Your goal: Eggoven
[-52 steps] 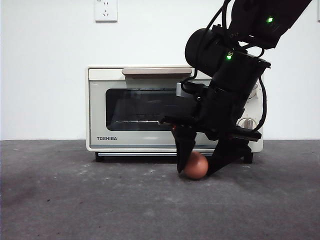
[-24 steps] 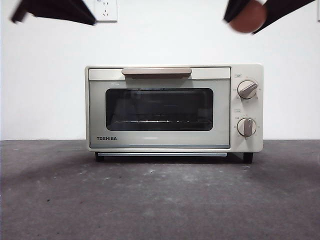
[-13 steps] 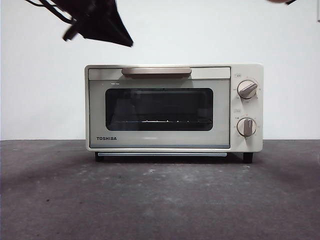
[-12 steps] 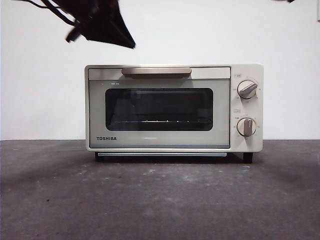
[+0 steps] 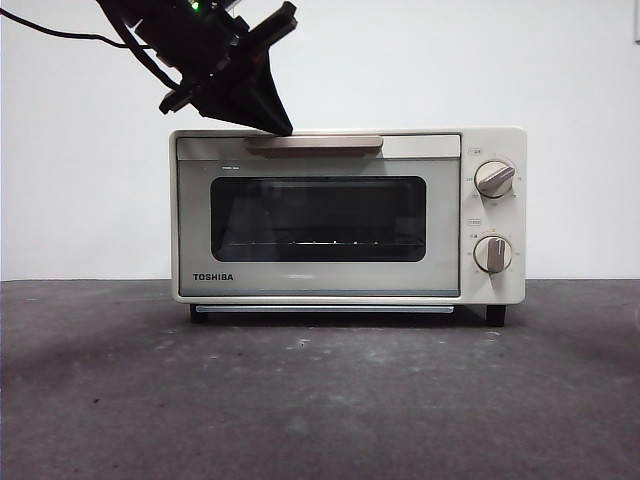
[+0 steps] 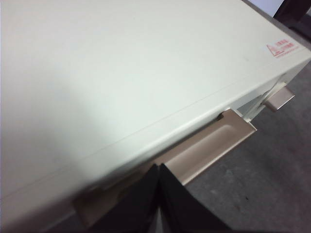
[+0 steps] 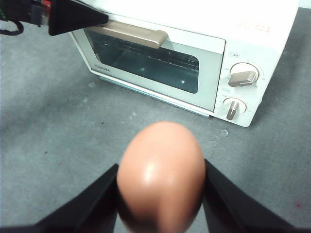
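The left gripper point(image 5: 283, 128) hangs at the top left of the toaster oven point(image 5: 320, 288), its two black jaws pressed tip to tip with nothing between them, the tips at the left end of the tan bar handle point(image 5: 313, 143). In the left wrist view the clenched left gripper point(image 6: 159, 167) points down at the handle's point(image 6: 210, 146) upper face; whether it touches it is hard to tell. The oven's cream top point(image 6: 136, 68) runs flat and bare behind the handle, and the handle's long axis lies left to right along the door's upper edge.

The right gripper point(image 7: 160, 172) is out of the front view, raised above the near side of the table, grasping the reddish-brown egg point(image 7: 161, 174) between its jaws. The egg's long axis runs along the jaws, its narrower end pointing toward the oven point(image 7: 252, 58) beyond.

The oven stands at the far side of the grey table point(image 5: 320, 400), its door shut, the dark glass window point(image 5: 318, 218) showing a wire rack inside. Two knobs point(image 5: 494, 180) sit one above the other on its right. Open tabletop lies in front of the door and to both sides. A wall socket point(image 5: 225, 6) is behind the left arm.
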`<state>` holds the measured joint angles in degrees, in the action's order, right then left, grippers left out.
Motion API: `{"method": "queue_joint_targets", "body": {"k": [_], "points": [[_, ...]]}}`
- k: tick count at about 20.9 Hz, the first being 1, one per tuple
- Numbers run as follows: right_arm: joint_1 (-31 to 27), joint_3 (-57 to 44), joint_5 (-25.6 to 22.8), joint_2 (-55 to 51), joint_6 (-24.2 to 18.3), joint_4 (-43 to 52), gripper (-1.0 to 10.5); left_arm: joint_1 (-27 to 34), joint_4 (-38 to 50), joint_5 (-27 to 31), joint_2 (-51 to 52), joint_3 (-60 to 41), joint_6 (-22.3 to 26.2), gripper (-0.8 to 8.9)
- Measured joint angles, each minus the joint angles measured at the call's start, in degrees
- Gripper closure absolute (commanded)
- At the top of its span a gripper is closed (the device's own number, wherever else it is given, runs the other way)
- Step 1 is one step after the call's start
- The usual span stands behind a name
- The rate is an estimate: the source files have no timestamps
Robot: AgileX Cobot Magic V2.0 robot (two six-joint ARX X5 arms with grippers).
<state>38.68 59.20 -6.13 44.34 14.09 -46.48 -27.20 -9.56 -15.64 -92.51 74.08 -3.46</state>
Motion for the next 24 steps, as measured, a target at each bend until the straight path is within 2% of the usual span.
{"method": "queue_joint_targets", "body": {"k": [3, 12, 18, 24], "points": [[0.0, 0.0, 0.0, 0.04, -0.37, -0.48, 9.4, -0.09, 1.18, 1.49, -0.94, 0.31, 0.61, 8.06], [0.0, 0.0, 0.09, 0.04, -0.66, -1.2, 9.4, -0.57, 1.33, 1.2, -2.12, 1.07, 1.2, 8.06], [0.0, 0.0, 0.09, 0.04, -0.76, -1.2, 9.4, -2.75, -2.29, 2.08, -2.27, 2.29, 2.8, 8.06], [0.0, 0.0, 0.09, 0.04, -0.79, -0.72, 9.4, -7.76, -9.64, 0.55, -1.81, 2.62, 3.21, 8.06]]}}
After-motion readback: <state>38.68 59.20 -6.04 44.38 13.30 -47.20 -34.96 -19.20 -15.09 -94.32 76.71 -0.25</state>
